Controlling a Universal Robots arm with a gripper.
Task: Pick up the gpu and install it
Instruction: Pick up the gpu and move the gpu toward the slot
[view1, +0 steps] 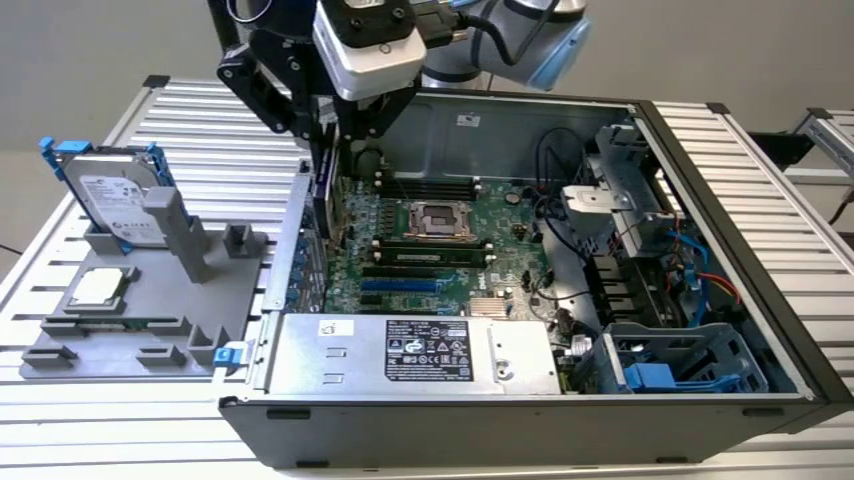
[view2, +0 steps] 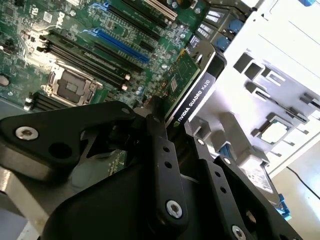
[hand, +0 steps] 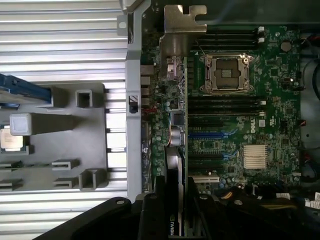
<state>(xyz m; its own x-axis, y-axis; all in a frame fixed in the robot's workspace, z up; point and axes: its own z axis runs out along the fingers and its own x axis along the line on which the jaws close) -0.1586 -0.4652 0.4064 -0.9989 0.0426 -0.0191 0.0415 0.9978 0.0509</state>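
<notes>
My gripper (view1: 327, 135) is shut on the gpu (view1: 322, 205), which hangs on edge inside the open computer case, close to the case wall on the exterior view's left. The second wrist view shows its green board and black shroud (view2: 192, 87) clamped in the gripper (view2: 175, 132). In the first wrist view the card (hand: 176, 150) is seen edge-on over the edge of the motherboard (hand: 240, 115), with its silver bracket (hand: 182, 25) at the far end from the gripper (hand: 175, 202). Blue and black slots (hand: 205, 135) lie beside the card. I cannot tell whether the card touches the board.
Left of the case stands a grey fixture (view1: 147, 320) with a hard drive in a blue frame (view1: 114, 195) and a processor chip (view1: 100, 288). Inside the case are the processor socket (view1: 434, 220), memory sticks (view1: 420, 258), the power supply (view1: 414, 355), cables and a drive cage (view1: 681, 365).
</notes>
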